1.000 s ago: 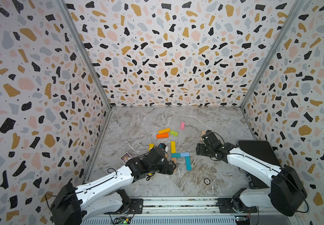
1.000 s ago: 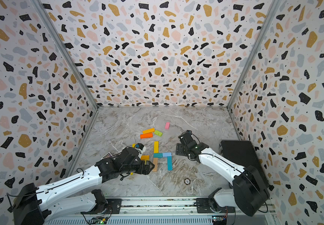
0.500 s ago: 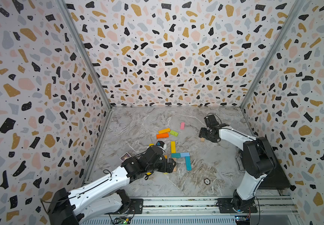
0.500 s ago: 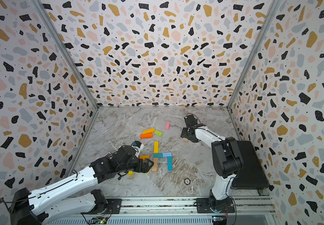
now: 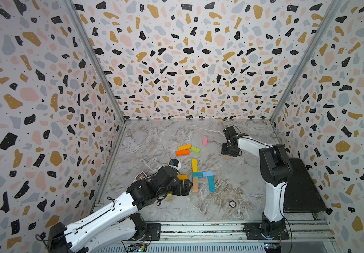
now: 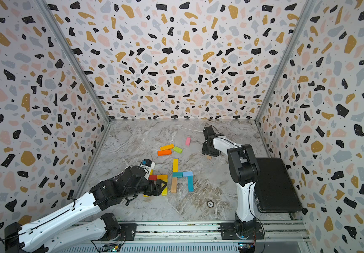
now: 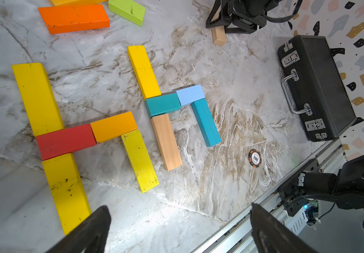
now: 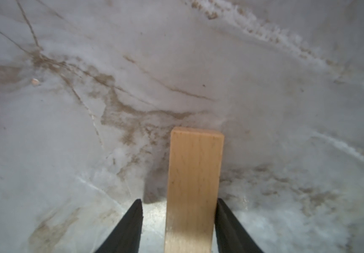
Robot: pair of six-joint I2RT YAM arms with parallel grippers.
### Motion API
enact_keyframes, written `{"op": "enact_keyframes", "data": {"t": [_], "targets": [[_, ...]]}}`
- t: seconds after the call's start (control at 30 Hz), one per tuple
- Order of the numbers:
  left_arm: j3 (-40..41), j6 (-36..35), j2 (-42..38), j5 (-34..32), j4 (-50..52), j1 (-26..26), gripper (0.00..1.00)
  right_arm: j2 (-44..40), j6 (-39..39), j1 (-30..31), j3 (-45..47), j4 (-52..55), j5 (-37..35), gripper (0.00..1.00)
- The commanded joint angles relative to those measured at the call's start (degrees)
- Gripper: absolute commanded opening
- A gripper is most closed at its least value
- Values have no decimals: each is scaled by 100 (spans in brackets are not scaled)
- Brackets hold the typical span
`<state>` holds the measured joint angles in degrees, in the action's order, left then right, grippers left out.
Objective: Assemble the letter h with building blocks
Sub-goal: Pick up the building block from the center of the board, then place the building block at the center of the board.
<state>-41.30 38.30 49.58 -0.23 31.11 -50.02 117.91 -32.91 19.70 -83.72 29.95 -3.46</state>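
Note:
In the right wrist view a plain wood block (image 8: 195,175) lies on the marble floor between the fingers of my right gripper (image 8: 179,199). One finger touches its side and the other stands a small gap off. Both top views show this at the back right (image 5: 227,157) (image 6: 209,157). My left gripper (image 7: 179,207) is wide open over bare floor, near a yellow block (image 7: 66,190) that forms an h with a red block (image 7: 65,141). A second h has a long yellow block (image 7: 144,72) and a teal block (image 7: 162,104).
Loose orange (image 5: 182,152), green (image 5: 195,149) and pink (image 5: 204,141) blocks lie behind the letters. A black case (image 5: 301,188) sits at the right wall, a poker chip (image 5: 232,204) near the front rail, and a small card (image 5: 141,176) by the left arm.
My right arm swung from mid-floor to the back right and came down over the plain wood block, its jaws narrowing. The left gripper drew slightly back from the letters.

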Motion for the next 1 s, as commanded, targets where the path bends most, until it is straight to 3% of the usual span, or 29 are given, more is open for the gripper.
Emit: {"op": "enact_keyframes", "data": {"t": [0.0,0.17,0.37,0.97], "targets": [[-177,-97,-125,-153,85,23,99,-183,118,-24,251,6,309,40],[-119,-123,-176,-148,96,27,99,-1072,355,85,1278,-928,662,31],[-75,-143,-170,-118,84,38,99,-1677,701,442,1893,-1061,735,30],[-172,-184,-72,4,71,51,99,-1335,757,881,1702,-833,611,32]]}}
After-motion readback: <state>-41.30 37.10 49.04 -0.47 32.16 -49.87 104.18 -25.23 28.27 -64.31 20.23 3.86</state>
